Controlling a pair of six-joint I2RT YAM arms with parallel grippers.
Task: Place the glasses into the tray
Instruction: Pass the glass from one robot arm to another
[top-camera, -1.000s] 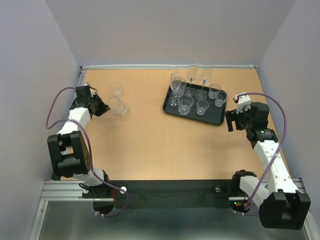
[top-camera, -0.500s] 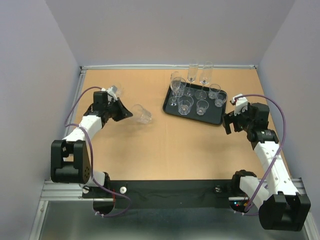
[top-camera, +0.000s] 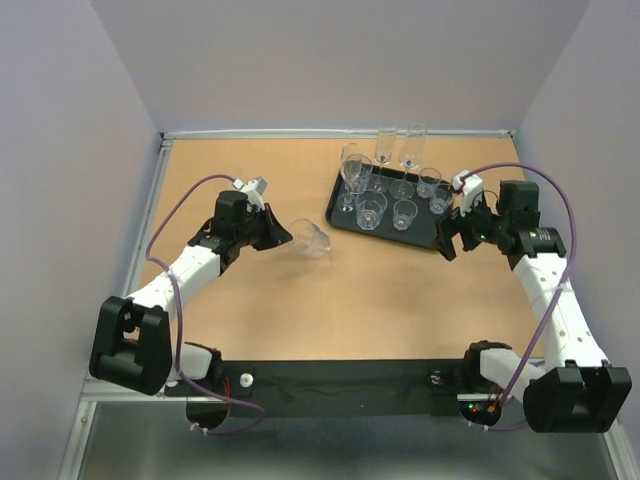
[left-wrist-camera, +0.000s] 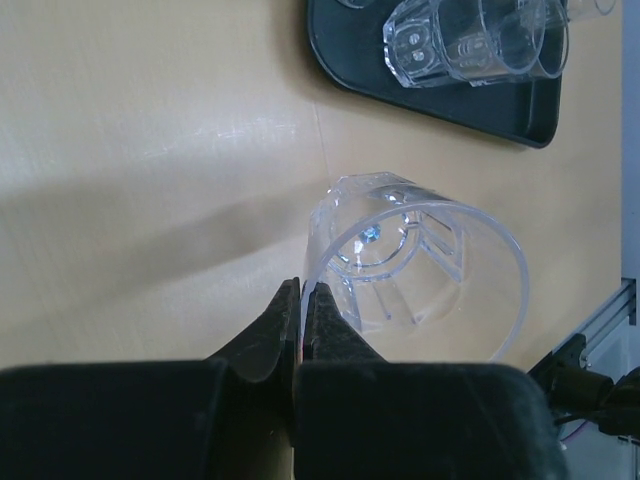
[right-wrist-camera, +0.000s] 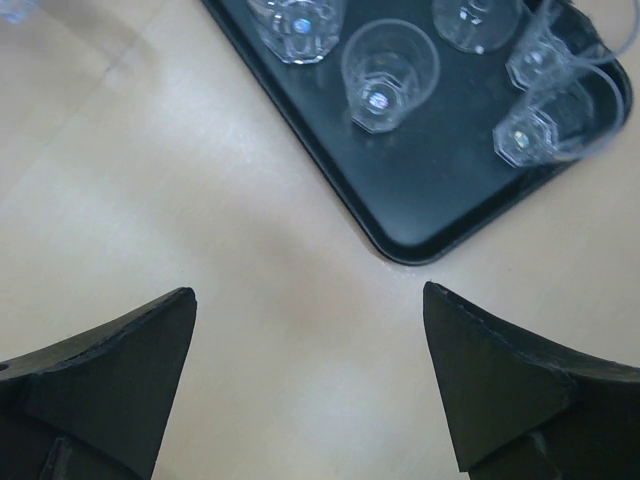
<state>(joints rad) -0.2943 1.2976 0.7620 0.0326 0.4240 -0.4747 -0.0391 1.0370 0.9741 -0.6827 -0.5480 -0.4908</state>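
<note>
My left gripper (top-camera: 284, 238) is shut on the rim of a clear tumbler (top-camera: 313, 239), held tilted on its side above the table, left of the tray. In the left wrist view the fingertips (left-wrist-camera: 300, 300) pinch the tumbler's wall (left-wrist-camera: 420, 265). The black tray (top-camera: 427, 236) holds several clear glasses (top-camera: 371, 211), both tumblers and stemmed ones. It also shows in the left wrist view (left-wrist-camera: 450, 110) and the right wrist view (right-wrist-camera: 440, 185). My right gripper (top-camera: 447, 240) is open and empty at the tray's near right corner (right-wrist-camera: 310, 295).
Two tall flutes (top-camera: 385, 145) (top-camera: 411, 146) stand on the far side of the tray. Another clear glass (top-camera: 233, 177) stands faintly at the far left, behind my left wrist. A raised rail (top-camera: 340, 132) runs along the table's far edge.
My left gripper has lifted the tumbler from the far left and carried it right toward the tray. My right gripper has moved up and left to the tray's near right corner.
</note>
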